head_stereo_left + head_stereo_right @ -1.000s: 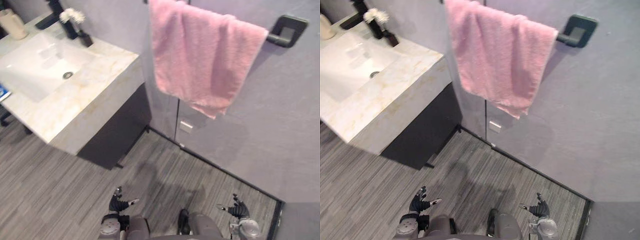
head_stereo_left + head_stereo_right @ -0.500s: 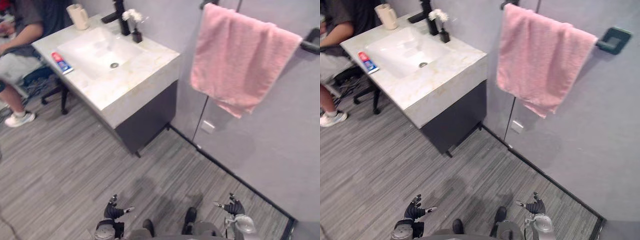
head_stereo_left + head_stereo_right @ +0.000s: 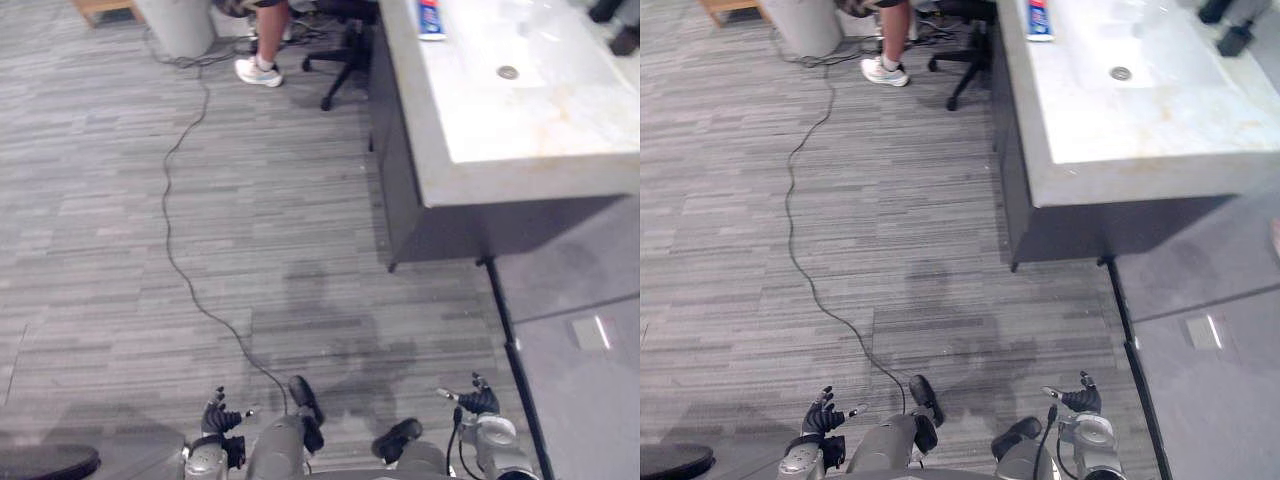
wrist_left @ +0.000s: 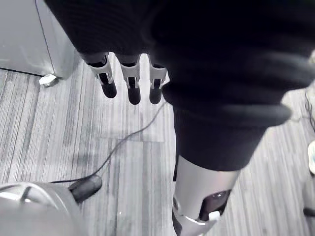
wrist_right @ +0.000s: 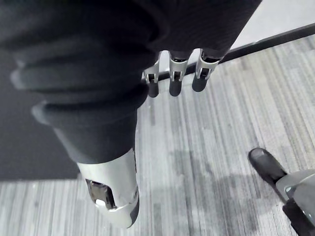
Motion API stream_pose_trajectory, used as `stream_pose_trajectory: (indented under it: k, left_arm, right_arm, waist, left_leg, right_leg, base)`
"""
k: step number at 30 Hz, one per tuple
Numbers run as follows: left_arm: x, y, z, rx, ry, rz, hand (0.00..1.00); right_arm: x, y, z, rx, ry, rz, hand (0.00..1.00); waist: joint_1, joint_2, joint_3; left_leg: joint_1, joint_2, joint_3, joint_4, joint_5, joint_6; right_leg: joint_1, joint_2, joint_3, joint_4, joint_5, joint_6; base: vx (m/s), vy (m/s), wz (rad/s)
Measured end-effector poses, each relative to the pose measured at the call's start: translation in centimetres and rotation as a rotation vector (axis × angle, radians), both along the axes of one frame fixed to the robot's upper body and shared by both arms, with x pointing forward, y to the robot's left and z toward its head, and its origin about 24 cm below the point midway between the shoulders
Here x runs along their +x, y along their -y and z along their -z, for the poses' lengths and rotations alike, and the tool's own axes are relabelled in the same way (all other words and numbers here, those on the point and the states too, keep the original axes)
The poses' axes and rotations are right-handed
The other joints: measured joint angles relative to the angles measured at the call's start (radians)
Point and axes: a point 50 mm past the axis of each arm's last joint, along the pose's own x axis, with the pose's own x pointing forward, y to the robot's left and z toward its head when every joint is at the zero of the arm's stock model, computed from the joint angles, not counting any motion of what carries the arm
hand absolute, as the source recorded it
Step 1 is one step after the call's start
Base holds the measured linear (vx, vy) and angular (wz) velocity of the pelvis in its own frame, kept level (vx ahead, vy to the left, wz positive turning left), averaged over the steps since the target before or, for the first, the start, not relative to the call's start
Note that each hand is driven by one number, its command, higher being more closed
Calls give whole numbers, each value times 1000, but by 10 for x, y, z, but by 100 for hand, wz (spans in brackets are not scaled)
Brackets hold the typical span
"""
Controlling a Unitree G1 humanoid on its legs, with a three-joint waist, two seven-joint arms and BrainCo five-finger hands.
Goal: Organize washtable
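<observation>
The marble washtable point(image 3: 530, 130) with its white sink and drain point(image 3: 508, 72) stands at the upper right. A red and blue toothpaste tube point(image 3: 430, 18) lies on its far left edge. A small dark vase point(image 3: 1234, 40) stands at the back corner beside the black tap point(image 3: 1213, 10). My left hand point(image 3: 222, 418) hangs low near the floor with relaxed fingers point(image 4: 130, 83) and holds nothing. My right hand point(image 3: 480, 400) hangs the same way, its fingers point(image 5: 174, 78) straight and empty. Both hands are far from the washtable.
A dark cabinet point(image 3: 400, 190) sits under the washtable. A person's leg and white shoe point(image 3: 258, 68) and an office chair's base point(image 3: 340, 70) are beyond it, by a grey bin point(image 3: 180, 25). A grey wall panel point(image 3: 580, 340) rises at the lower right over wide grey plank floor point(image 3: 150, 300).
The camera has swung round: the pink towel has left the picture and the washtable now lies at the upper right. Both hands stay low and empty.
</observation>
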Motion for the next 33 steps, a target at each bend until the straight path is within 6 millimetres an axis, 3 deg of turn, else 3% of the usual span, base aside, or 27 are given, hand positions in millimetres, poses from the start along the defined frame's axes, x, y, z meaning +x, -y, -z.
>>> stream_pose_trajectory:
  k: [2,3,4,5,6,7,8,9,11,13,15,16,17,18,19,20,21,22,23,24,25,27,29,33]
  left_arm:
    - [-8,4,6,-19,-39,-10,0]
    - [-9,3,7,-16,-46,-10,0]
    - [-11,1,7,-13,-54,-9,0]
    - [-11,2,7,-12,-54,-5,0]
    - [-6,-4,3,12,-42,19,0]
    - [-5,-6,3,19,-39,20,0]
    - [-3,-15,-1,45,-32,25,0]
    - [-4,-19,-2,58,-34,27,0]
    - [-3,-18,-2,59,-32,31,0]
    - [5,-13,-3,52,-19,59,0]
    - [10,-9,-3,42,-8,67,0]
    - [14,-7,-4,39,2,71,0]
    - [13,-7,-4,42,-2,75,0]
    - [13,-7,-4,41,-3,78,0]
    - [12,-5,-3,38,-5,78,0]
    - [12,-4,-3,35,-7,80,0]
    - [11,-3,-2,35,-9,86,0]
    - [11,0,-2,24,-8,84,0]
    - [11,4,-3,12,5,71,0]
    - [10,6,-3,5,11,65,0]
    - [15,10,-5,-6,27,66,0]
    - [27,14,-11,-17,77,64,0]
    - [30,16,-14,-22,100,55,0]
    - [20,14,-10,-29,77,17,0]
  right_arm:
    - [2,-5,2,1,-16,-33,0]
    - [2,-5,3,1,-20,-34,0]
    - [0,-5,3,1,-27,-32,0]
    - [-3,-4,4,-1,-35,-30,0]
    - [-12,-8,9,13,-58,-31,0]
    - [-13,-10,9,19,-60,-33,0]
    - [-16,-18,12,44,-66,-35,0]
    - [-15,-23,11,62,-53,-49,0]
    - [-12,-22,9,54,-38,-63,0]
    - [-13,-20,9,48,-36,-61,0]
    - [-14,-20,9,53,-38,-54,0]
    - [-15,-20,10,58,-40,-49,0]
    - [-16,-22,10,64,-42,-46,0]
    - [-18,-22,11,68,-46,-38,0]
    - [-24,-22,11,67,-47,-33,0]
    - [-27,-20,11,66,-42,-22,0]
    - [-28,-19,10,63,-38,-18,0]
    - [-27,-16,7,55,-27,-9,0]
    - [-22,-12,2,41,1,-10,0]
    - [-18,-12,-1,38,20,-11,0]
    - [-13,-17,-5,44,52,-21,0]
    - [-8,-20,-8,59,75,-15,0]
    - [-7,-25,-9,70,85,-15,0]
    - [-8,-29,-11,75,95,-26,0]
  waist:
    - [19,-1,1]
    - [20,-3,2]
    - [15,-7,4]
    - [5,-12,7]
    - [-33,-1,11]
    - [-35,-4,13]
    - [-41,-19,26]
    - [-49,-28,46]
    - [-60,-39,59]
    - [-69,-27,79]
    - [-74,-16,91]
    - [-88,-29,85]
    - [-97,-19,89]
    - [-100,-21,87]
    - [-101,-34,74]
    - [-109,-24,73]
    - [-115,-21,70]
    - [-115,5,70]
    - [-111,29,71]
    - [-107,36,68]
    - [-91,40,67]
    - [-85,29,71]
    - [-60,11,67]
    - [-26,4,59]
  left_leg:
    - [-25,4,-8,130,-114,4]
    - [-26,-5,-12,152,-140,6]
    - [-24,-38,-35,159,-176,9]
    - [-20,-54,-51,158,-186,20]
    - [7,-75,-115,154,-199,33]
    - [10,-77,-123,153,-201,35]
    - [38,-87,-152,135,-205,40]
    - [87,-101,-163,105,-213,41]
    - [123,-106,-172,101,-225,38]
    - [168,-105,-181,103,-253,27]
    - [213,-106,-190,88,-268,3]
    - [262,-109,-211,57,-281,-19]
    - [292,-114,-228,39,-288,-32]
    - [315,-114,-236,31,-299,-51]
    - [349,-107,-244,41,-329,-102]
    - [362,-81,-255,98,-354,-146]
    - [359,-63,-253,150,-361,-158]
    - [333,-11,-237,298,-369,-174]
    - [279,67,-219,517,-324,-203]
    - [244,99,-221,627,-265,-198]
    - [176,168,-215,809,-258,-192]
    - [123,213,-189,920,-274,-171]
    - [44,228,-162,902,-294,-139]
    - [-96,205,-168,623,-295,-136]
  right_leg:
    - [6,-67,16,101,-36,37]
    - [4,-97,28,146,-52,25]
    - [-23,-160,115,262,-79,-73]
    - [-56,-187,201,334,-72,-155]
    - [-192,-149,574,529,-69,-177]
    - [-209,-127,625,559,-97,-153]
    - [-272,-41,754,646,-190,-121]
    - [-338,39,800,674,-269,-126]
    - [-380,85,782,649,-300,-121]
    - [-459,161,744,497,-290,-110]
    - [-492,210,717,282,-216,-104]
    - [-501,233,691,135,-137,-104]
    - [-504,240,687,93,-108,-111]
    - [-507,240,691,91,-96,-122]
    - [-518,237,704,149,-87,-163]
    - [-514,234,698,222,-53,-208]
    - [-509,235,690,257,-38,-213]
    - [-491,249,683,320,-68,-238]
    - [-454,294,687,339,-120,-263]
    - [-436,317,699,338,-138,-267]
    - [-386,355,736,325,-167,-279]
    - [-284,379,787,280,-198,-275]
    - [-165,391,876,191,-210,-269]
    - [-49,389,1007,98,-221,-236]
  base:
    - [62,165,5]
    - [46,207,21]
    - [26,197,39]
    - [171,274,96]
    - [195,178,86]
    - [268,144,99]
    - [247,55,51]
    - [253,60,48]
    - [182,36,22]
    - [258,26,27]
    - [414,-8,30]
    - [459,-39,40]
    - [501,-50,44]
    - [574,-114,45]
    - [715,-191,57]
    - [719,-227,58]
    - [612,-226,43]
    - [661,-194,-10]
    - [677,-168,-40]
    - [674,-135,-94]
    - [500,-99,-84]
    - [635,-90,-84]
    - [620,-8,-112]
    - [439,139,-99]
